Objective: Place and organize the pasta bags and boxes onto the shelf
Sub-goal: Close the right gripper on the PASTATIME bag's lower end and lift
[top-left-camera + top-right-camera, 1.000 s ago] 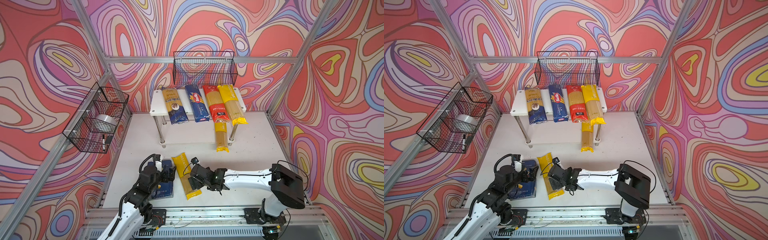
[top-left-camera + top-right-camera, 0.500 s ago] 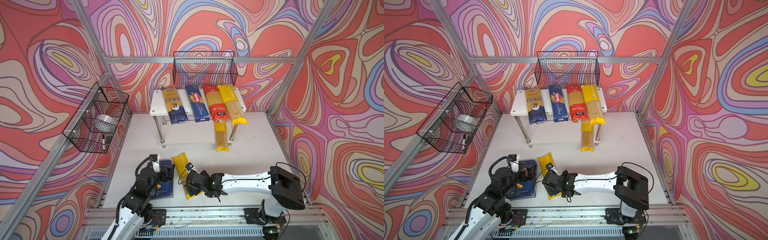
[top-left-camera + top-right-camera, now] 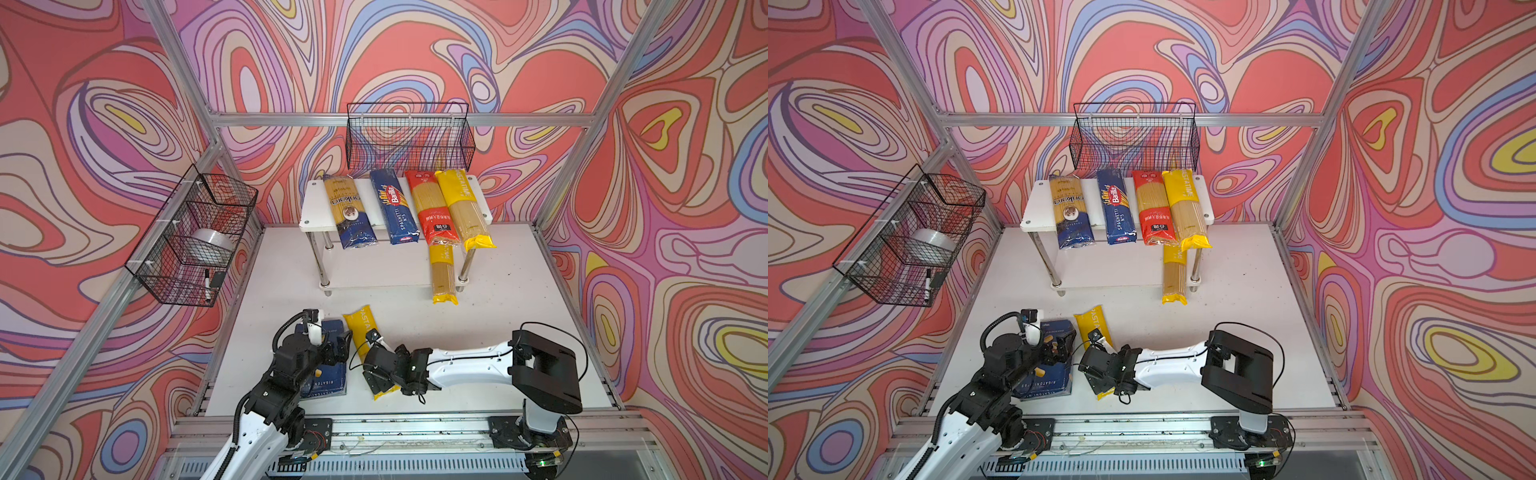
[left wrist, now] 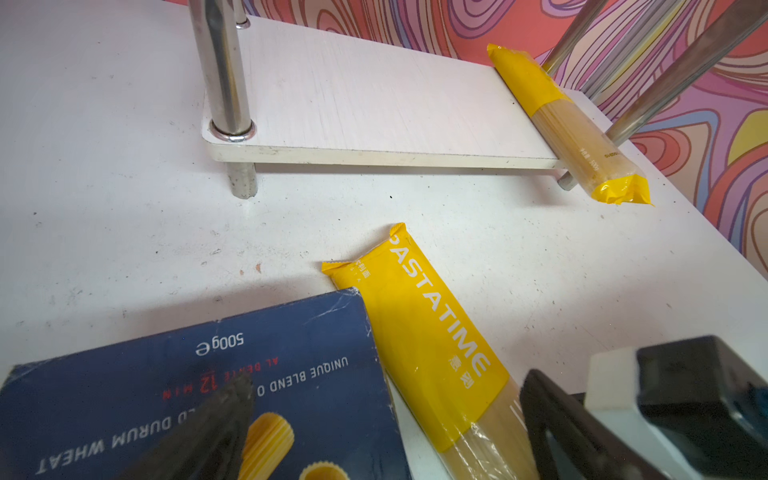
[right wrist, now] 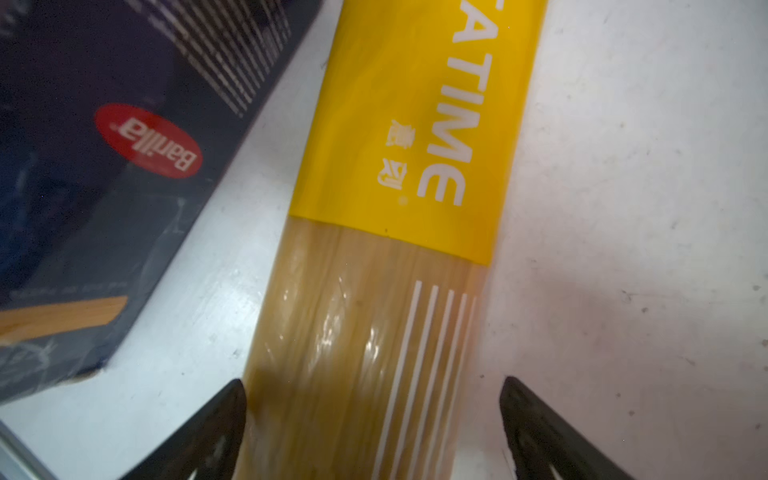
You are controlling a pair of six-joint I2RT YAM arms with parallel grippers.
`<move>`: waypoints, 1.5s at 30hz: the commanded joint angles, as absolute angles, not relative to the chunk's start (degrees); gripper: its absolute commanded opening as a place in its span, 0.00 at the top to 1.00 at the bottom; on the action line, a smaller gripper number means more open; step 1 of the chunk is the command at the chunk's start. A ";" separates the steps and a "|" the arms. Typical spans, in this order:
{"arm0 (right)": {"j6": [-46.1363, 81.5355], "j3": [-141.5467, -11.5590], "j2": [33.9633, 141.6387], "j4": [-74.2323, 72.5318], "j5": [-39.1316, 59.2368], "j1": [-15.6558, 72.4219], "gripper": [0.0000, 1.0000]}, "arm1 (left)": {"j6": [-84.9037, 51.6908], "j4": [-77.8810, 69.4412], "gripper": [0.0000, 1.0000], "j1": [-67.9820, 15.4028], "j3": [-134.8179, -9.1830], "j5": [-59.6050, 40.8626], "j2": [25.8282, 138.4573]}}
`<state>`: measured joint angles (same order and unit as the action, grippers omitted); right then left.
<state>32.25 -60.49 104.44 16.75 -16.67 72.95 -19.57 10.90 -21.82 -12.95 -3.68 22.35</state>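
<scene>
Currently, the right gripper is seen with its jaws spread wide, set on either side of the clear window of the loose PASTATIME bag. That bag lies flat on the table, well in front of the shelf, with its yellow end turned toward the shelf. One finger is placed right at the bag's edge, a gap is left at the other, and nothing is clamped.

The Barilla rigatoni box is laid flat just beside that bag, in front of the shelf's left end. The left gripper is held over the part of the box nearer the shelf. Both dark fingertips are caught in the left wrist view, and its jaws are wide apart.

On the shelf's upper board, four packs are laid side by side and overhang its front edge. From the left end they are:
- the dark blue bag with gold top
- the Barilla Spaghetti n.5 box
- the red bag
- the upper PASTATIME bag

At the right end of the lower board, the lower PASTATIME bag is laid with its end projecting past the front edge.
</scene>
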 commanded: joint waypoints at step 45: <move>35.96 -55.80 101.86 12.15 -14.21 72.62 0.69 | -19.32 11.25 0.00 -21.98 -12.27 -5.25 20.40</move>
<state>35.57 -56.66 103.37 10.46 -15.11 72.36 -19.55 10.94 -21.82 -12.95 -4.93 20.69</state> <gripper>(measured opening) 0.441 0.994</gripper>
